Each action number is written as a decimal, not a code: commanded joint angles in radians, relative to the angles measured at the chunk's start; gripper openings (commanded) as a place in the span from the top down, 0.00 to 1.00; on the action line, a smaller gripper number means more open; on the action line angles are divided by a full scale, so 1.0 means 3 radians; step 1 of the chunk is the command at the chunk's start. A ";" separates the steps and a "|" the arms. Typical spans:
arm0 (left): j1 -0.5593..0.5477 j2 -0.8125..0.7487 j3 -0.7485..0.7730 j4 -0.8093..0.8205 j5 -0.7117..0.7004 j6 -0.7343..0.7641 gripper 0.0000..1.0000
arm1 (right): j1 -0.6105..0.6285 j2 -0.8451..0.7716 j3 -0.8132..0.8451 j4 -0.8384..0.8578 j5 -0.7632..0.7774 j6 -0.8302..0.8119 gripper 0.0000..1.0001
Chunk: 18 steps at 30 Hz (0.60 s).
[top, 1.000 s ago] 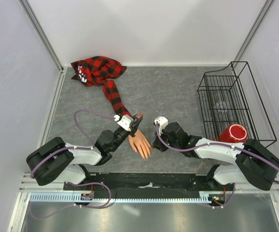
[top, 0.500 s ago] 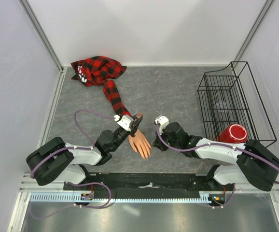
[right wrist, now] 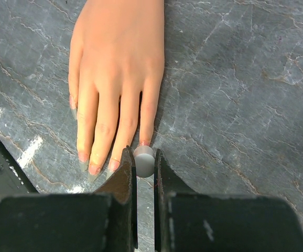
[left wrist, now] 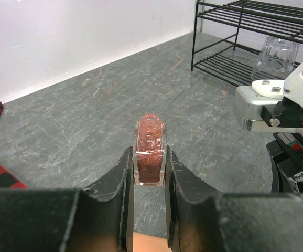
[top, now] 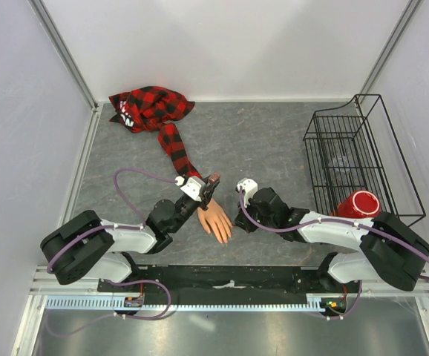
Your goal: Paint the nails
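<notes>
- The mannequin hand (top: 216, 219) lies flat on the grey table (top: 274, 141) at lower centre of the top view, between the two grippers, with its fingers pointed toward the arm bases.
- Its nails (right wrist: 94, 169) are seen low in the right wrist view, at the fingertips, just above the gripper.
- A plaid sleeve (top: 174, 144) runs from the wrist up to the upper left of the top view.
- The left gripper (left wrist: 149, 157) is closed on a small bottle (left wrist: 150, 149) of reddish glitter, which is held at centre frame, above the wrist of the mannequin hand.
- The right gripper (right wrist: 144, 163) is closed on a small round grey cap (right wrist: 144, 160), which sits right at the tip of the rightmost finger in that view; whether it touches cannot be told.
- A black wire rack (top: 363, 148) stands at the right of the top view, with a red cup (top: 358, 204) at its near end and a clear glass (left wrist: 274, 55) inside.
</notes>
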State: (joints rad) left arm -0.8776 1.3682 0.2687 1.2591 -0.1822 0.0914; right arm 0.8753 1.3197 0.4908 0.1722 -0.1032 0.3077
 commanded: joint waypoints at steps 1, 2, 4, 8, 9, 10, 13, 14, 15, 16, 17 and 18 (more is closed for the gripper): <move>-0.0020 0.0021 0.0111 0.0216 -0.0052 0.0130 0.98 | 0.0012 0.0019 0.0113 0.0188 -0.0065 -0.0013 1.00; -0.0020 0.0021 0.0111 0.0216 -0.0047 0.0135 0.98 | 0.0012 0.0019 0.0113 0.0193 -0.0070 -0.0008 1.00; -0.0020 0.0021 0.0111 0.0216 -0.0047 0.0125 0.98 | 0.0012 0.0024 0.0118 0.0193 -0.0060 -0.0008 1.00; -0.0020 0.0021 0.0111 0.0216 -0.0047 0.0135 0.98 | 0.0012 0.0034 0.0138 0.0183 -0.0050 -0.0013 1.00; -0.0020 0.0021 0.0111 0.0216 -0.0047 0.0130 0.98 | 0.0007 0.0034 0.0143 0.0183 -0.0040 -0.0023 1.00; -0.0020 0.0021 0.0111 0.0211 -0.0052 0.0130 0.98 | 0.0012 0.0039 0.0149 0.0183 -0.0034 -0.0023 1.00; -0.0020 0.0021 0.0111 0.0216 -0.0047 0.0130 0.98 | 0.0012 0.0039 0.0159 0.0167 -0.0004 -0.0034 1.00; -0.0020 0.0016 0.0106 0.0216 -0.0047 0.0130 0.98 | 0.0012 0.0039 0.0164 0.0157 0.0001 -0.0039 1.00; -0.0020 0.0021 0.0106 0.0216 -0.0047 0.0130 0.98 | 0.0012 0.0034 0.0164 0.0152 0.0006 -0.0039 1.00; -0.0020 0.0016 0.0106 0.0216 -0.0057 0.0135 0.98 | 0.0017 0.0034 0.0164 0.0147 0.0006 -0.0034 1.00; -0.0020 0.0016 0.0106 0.0216 -0.0052 0.0130 0.98 | 0.0012 0.0034 0.0164 0.0137 0.0006 -0.0039 1.00; -0.0020 0.0016 0.0106 0.0216 -0.0052 0.0135 0.98 | 0.0012 0.0039 0.0164 0.0132 0.0006 -0.0044 1.00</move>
State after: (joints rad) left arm -0.8776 1.3682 0.2687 1.2591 -0.1822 0.0914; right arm 0.8753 1.3239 0.5034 0.1864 -0.1078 0.3073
